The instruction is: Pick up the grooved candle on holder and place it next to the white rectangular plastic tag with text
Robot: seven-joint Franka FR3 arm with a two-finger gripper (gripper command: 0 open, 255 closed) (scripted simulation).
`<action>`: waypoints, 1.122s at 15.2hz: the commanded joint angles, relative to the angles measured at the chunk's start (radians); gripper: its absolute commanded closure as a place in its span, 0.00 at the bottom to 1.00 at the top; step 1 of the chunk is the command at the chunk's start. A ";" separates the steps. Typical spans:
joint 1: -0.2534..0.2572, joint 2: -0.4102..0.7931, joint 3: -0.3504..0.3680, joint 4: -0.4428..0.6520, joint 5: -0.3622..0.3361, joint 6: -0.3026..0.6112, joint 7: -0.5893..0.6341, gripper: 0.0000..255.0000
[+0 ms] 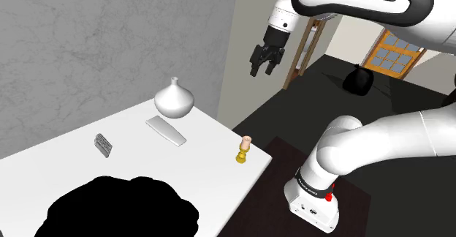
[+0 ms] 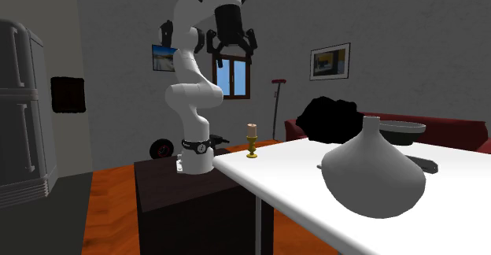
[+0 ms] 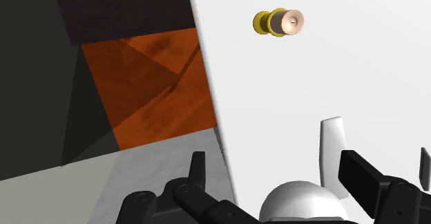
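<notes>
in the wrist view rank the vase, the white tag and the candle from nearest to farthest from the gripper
1. vase: right below the gripper, seen between its open fingers.
2. white tag: flat on the table, just beside the vase.
3. candle: farthest, standing well past the tag, near the table's edge.

Shoulder view high beside the arm point(image 1: 380, 137), looking down over the white surface point(image 1: 183, 162), second exterior view low across it, vase point(image 2: 374, 171) close, wrist view overhead, all sharing the candle point(image 1: 242, 149).
</notes>
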 commanded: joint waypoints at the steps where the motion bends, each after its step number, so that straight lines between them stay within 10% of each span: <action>1: 0.000 0.000 0.000 0.000 0.000 0.000 0.000 0.00; 17: 0.112 -0.149 0.329 -0.468 0.133 0.263 0.299 0.00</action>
